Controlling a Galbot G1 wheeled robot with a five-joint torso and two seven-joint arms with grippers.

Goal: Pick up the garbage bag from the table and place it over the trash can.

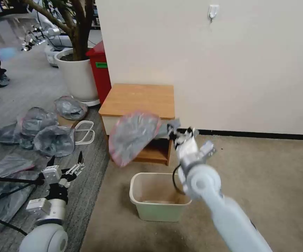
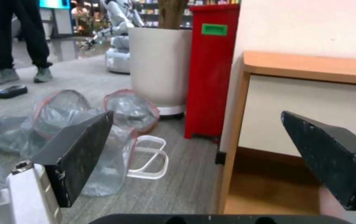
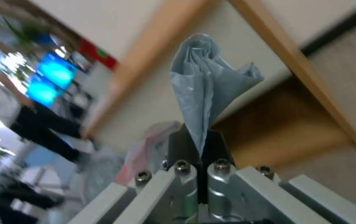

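The garbage bag [image 1: 134, 136], translucent grey with a pink-red rim band, hangs in the air in front of the table [image 1: 139, 98], its open mouth billowing to the left. My right gripper [image 1: 174, 133] is shut on the bag's bunched grey end; in the right wrist view the plastic [image 3: 207, 90] sticks up from between the closed fingers [image 3: 182, 146]. The cream-beige trash can [image 1: 156, 197] stands on the carpet just below the bag and the right arm. My left gripper [image 1: 65, 159] waits open over the floor at the lower left, its black fingers [image 2: 82, 152] wide apart.
A heap of several similar grey bags [image 1: 41, 131] lies on the floor at the left, beside a white frame [image 1: 85, 132]. Behind them stand a big white planter pot [image 1: 76, 75] and a tall red bin [image 1: 100, 70]. The wall runs behind the table. A person's legs [image 2: 16, 40] show far off.
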